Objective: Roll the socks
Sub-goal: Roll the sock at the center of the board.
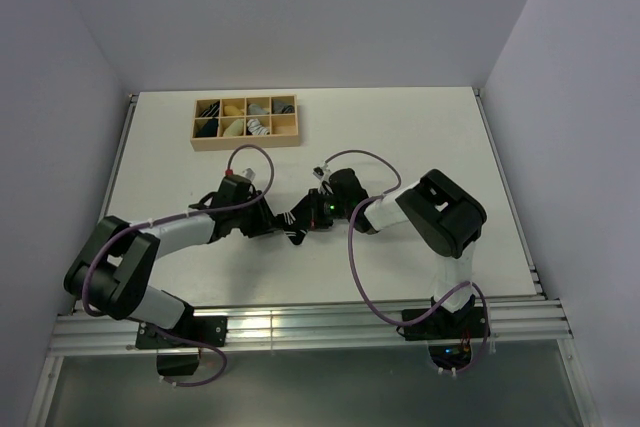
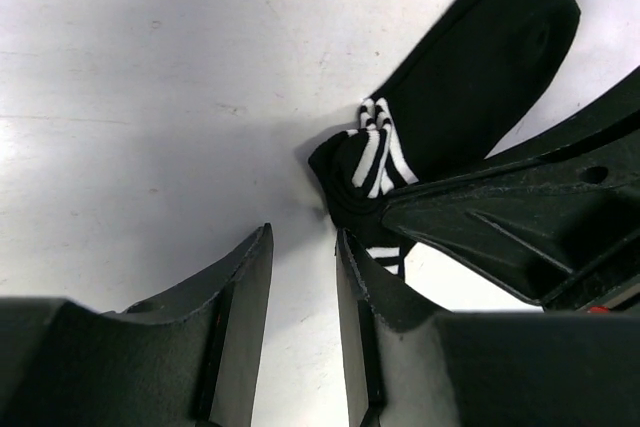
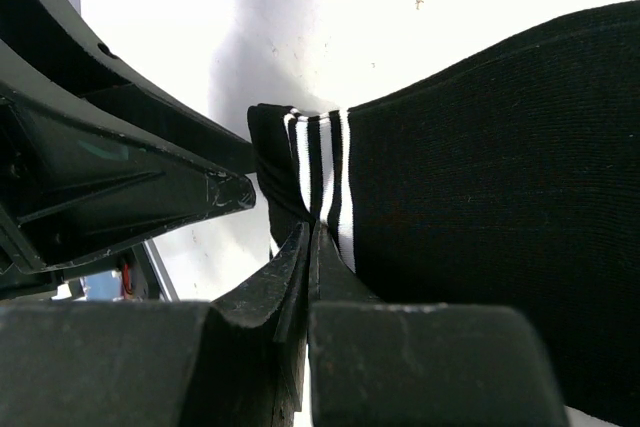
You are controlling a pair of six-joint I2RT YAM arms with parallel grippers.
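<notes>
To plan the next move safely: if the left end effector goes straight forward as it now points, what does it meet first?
Most likely the bunched cuff of the black sock, which the right end effector pinches; depth is uncertain.

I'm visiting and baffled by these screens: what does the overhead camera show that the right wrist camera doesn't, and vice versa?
Only overhead: the wooden compartment tray holding sock rolls at the far side of the white table, plus the left arm and right arm whole. Only right wrist: close up, the white bands on the black ankle sock, with the right gripper shut on its cuff. Both: that sock, with the left gripper beside it.
</notes>
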